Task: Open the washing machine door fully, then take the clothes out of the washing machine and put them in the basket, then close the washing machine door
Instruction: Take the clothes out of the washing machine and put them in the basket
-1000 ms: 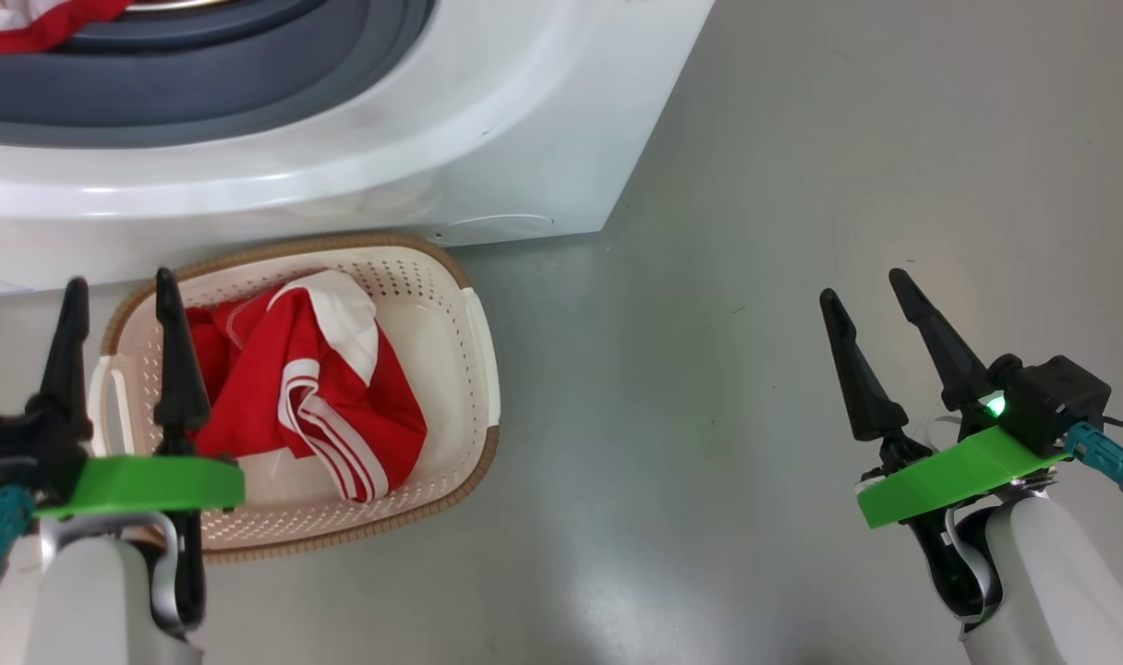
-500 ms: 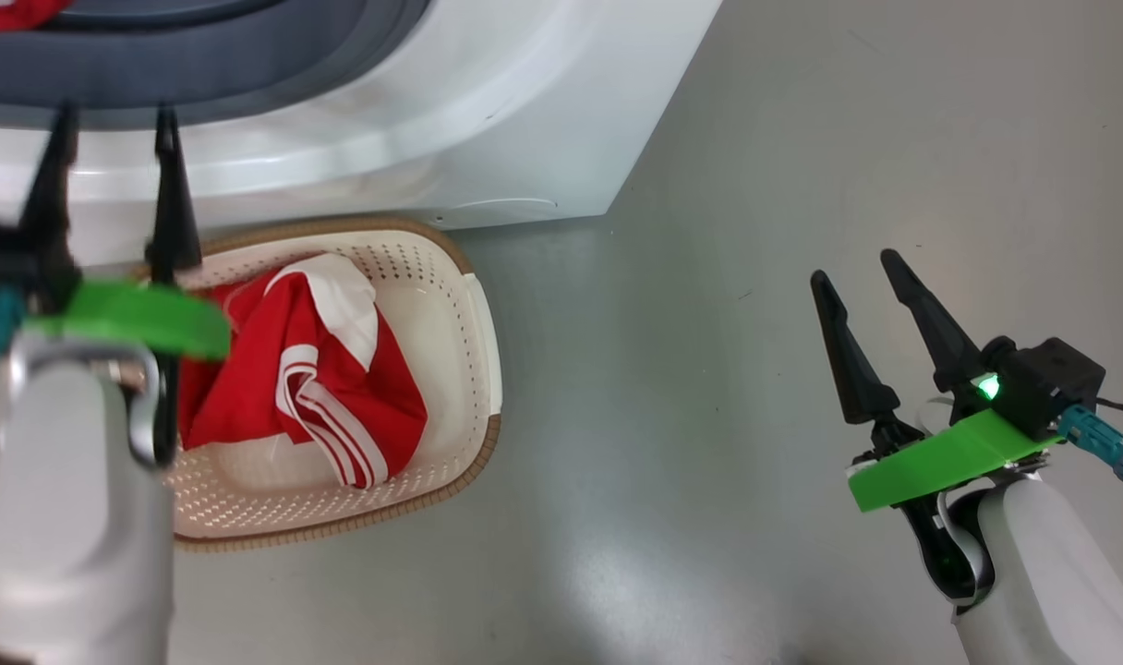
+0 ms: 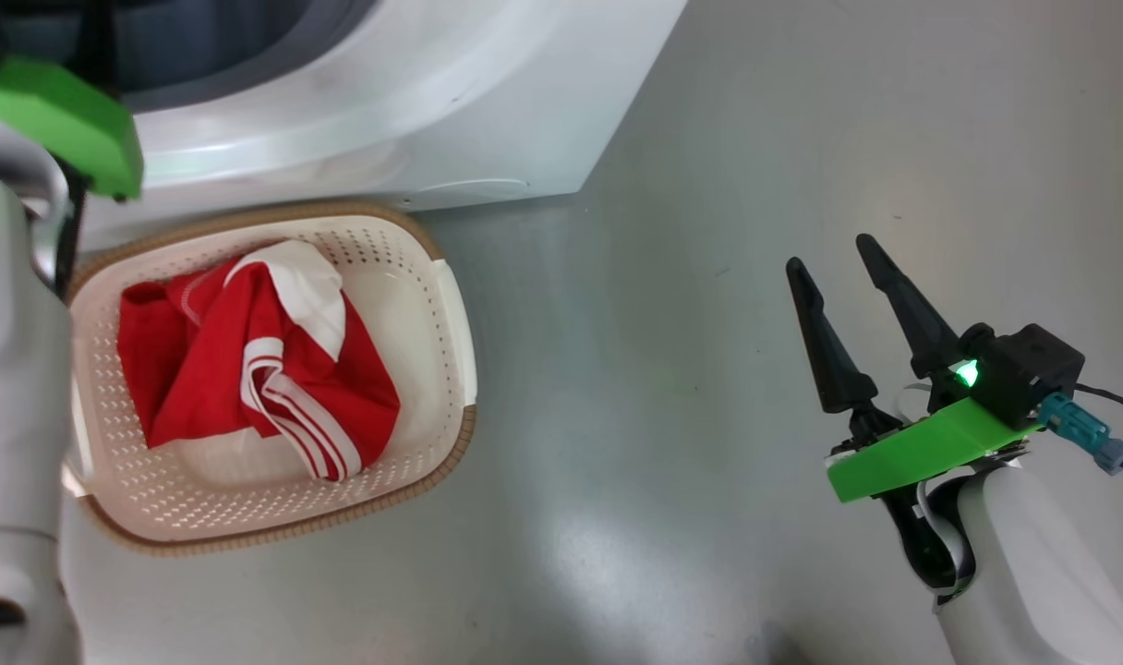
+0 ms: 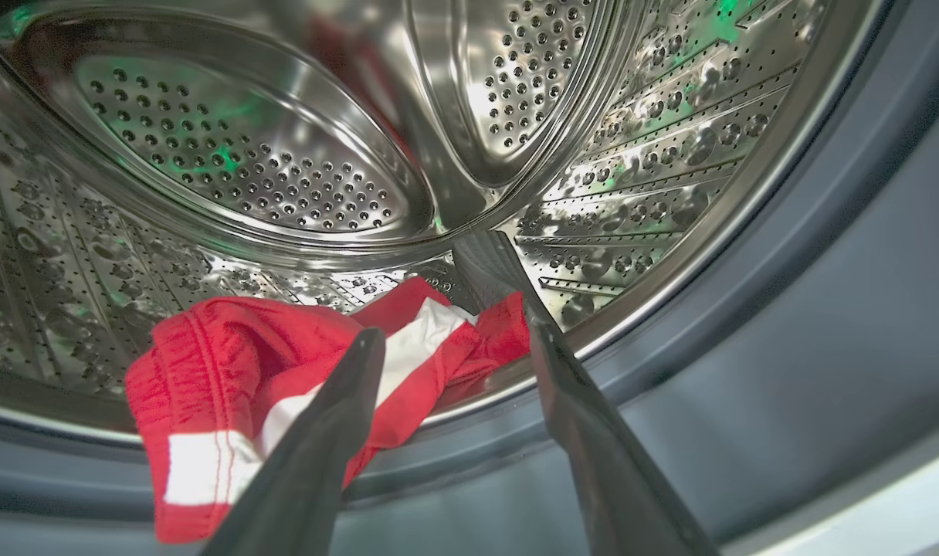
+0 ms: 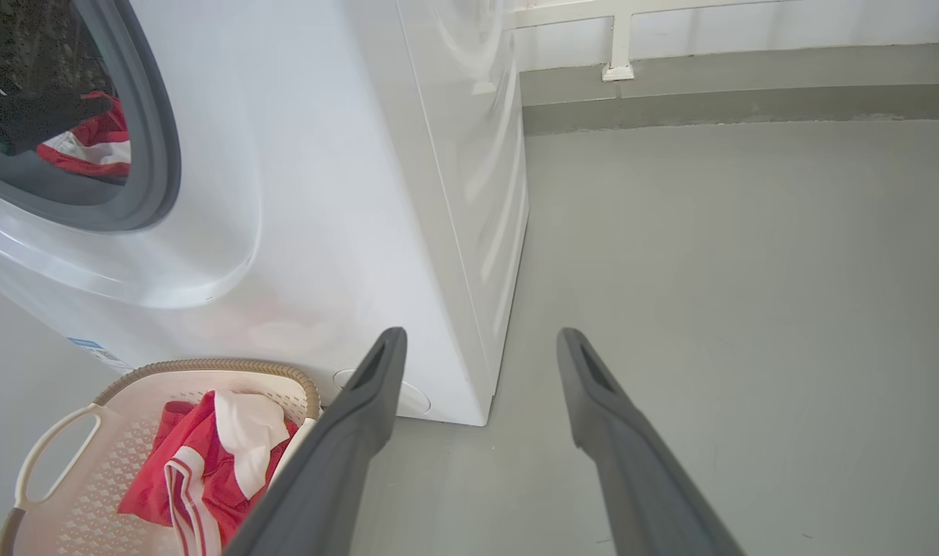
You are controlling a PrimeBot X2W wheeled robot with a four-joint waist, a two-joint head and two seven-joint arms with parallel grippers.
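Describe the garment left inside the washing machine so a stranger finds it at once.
Find the white washing machine and look into its steel drum. At the drum's front lip lies a crumpled red garment with a white band. The other red garment, striped, lies in the basket.

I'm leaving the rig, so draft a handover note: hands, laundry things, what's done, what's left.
Left hand: open, empty, aimed at the red-and-white garment at the front lip of the perforated steel drum.
Right hand: open, empty, over the grey floor beside the white washing machine.
Cream perforated plastic basket, in front of the machine: holds one red white-striped garment.
Done: door open, one garment transferred.
Left: grasp the drum garment, drop it in the basket, close the door.
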